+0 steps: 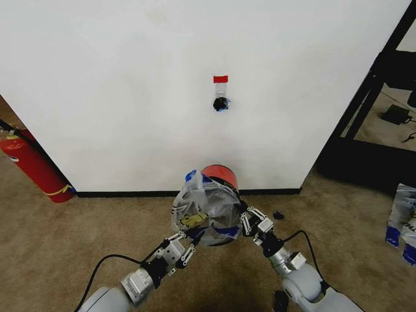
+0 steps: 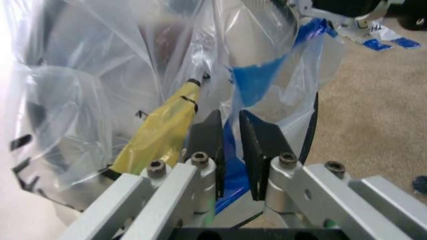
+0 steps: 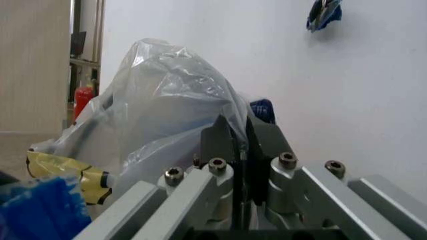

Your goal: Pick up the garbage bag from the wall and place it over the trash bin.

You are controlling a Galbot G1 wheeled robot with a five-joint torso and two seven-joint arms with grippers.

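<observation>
The garbage bag (image 1: 203, 207), thin translucent plastic with yellow and blue patches, is draped over the trash bin (image 1: 221, 174), whose red part shows behind it against the wall (image 1: 130, 97). My left gripper (image 1: 190, 239) is closing on the bag's near left edge, with blue film between its narrow-set fingers (image 2: 203, 142). At the bag's right edge, my right gripper (image 1: 244, 218) is shut on the film, which is pinched between its fingers (image 3: 223, 137). The bag (image 3: 167, 105) balloons up ahead of that gripper. A dark bin rim (image 2: 312, 130) shows beside the bag (image 2: 100, 100).
On the wall a red tape strip (image 1: 221, 78) sits above a black hook (image 1: 221, 103). A red fire extinguisher (image 1: 32, 166) leans at the left. A black shelf frame (image 1: 364, 97) and white-and-blue packages (image 1: 403, 221) stand at the right. A small black object (image 1: 278, 214) lies on the carpet.
</observation>
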